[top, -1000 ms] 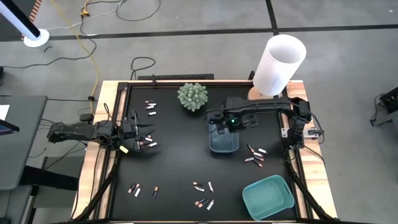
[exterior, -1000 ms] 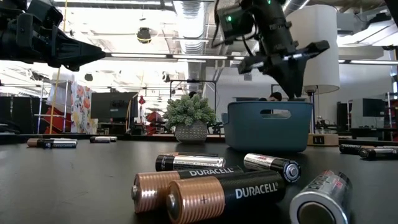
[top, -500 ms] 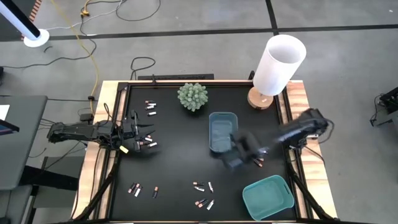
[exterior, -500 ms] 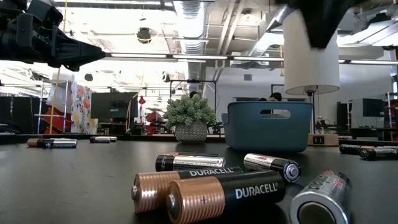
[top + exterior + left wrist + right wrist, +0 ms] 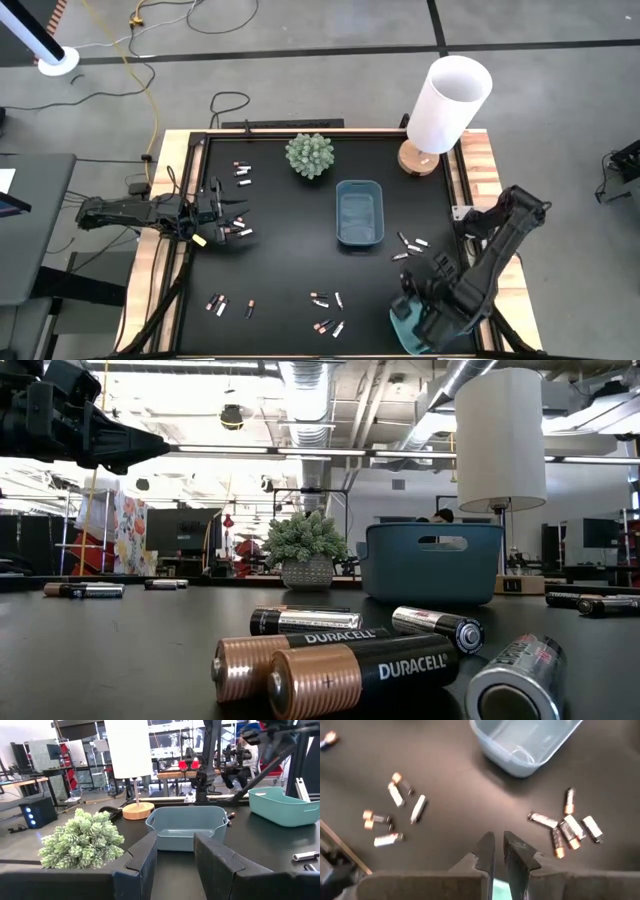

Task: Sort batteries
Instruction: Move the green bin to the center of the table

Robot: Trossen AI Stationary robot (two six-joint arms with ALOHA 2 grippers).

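Batteries lie in loose groups on the black table: far left, near left, near middle and right of centre; some lie close up in the low view. My right gripper hangs tilted down above the teal tray's left end. Its fingers stand a narrow gap apart with nothing between them. My left gripper waits level at the table's left edge, open and holding nothing, beside a few batteries.
A blue-grey tray stands mid-table, with a small potted plant behind it to the left. A white lamp stands at the far right corner. Raised black edges frame the table.
My right gripper has swung fast from above the blue-grey tray toward the table's near right corner, turning as it went. It now hangs over the teal tray and has left the low view. The batteries and trays lie as before.
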